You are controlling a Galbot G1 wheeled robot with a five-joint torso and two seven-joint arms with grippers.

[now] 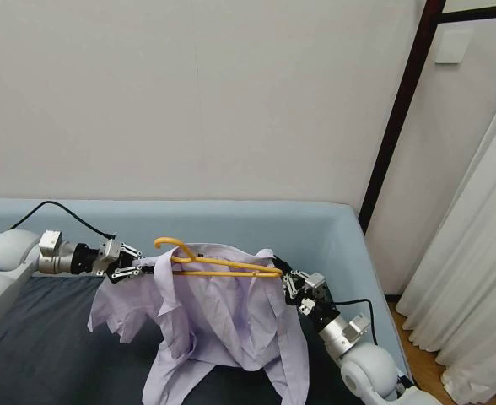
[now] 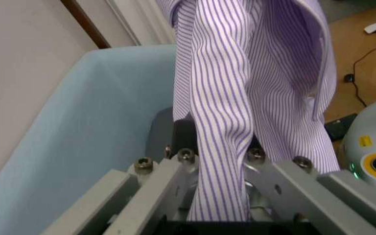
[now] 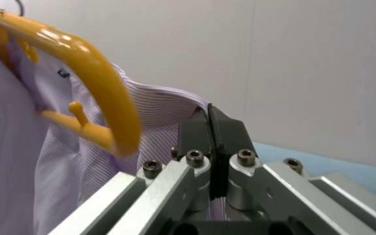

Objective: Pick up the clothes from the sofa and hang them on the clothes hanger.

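The head camera looks down across the sofa [image 1: 231, 221]; both wrist cameras sit close up, and all three share the shirt [image 1: 231, 321].

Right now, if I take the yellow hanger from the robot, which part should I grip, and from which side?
Probably the hook of the hanger, taken from above. It stands bare over the collar, while the bars lie against the shirt, which the left gripper and the right gripper pinch shut at either end.
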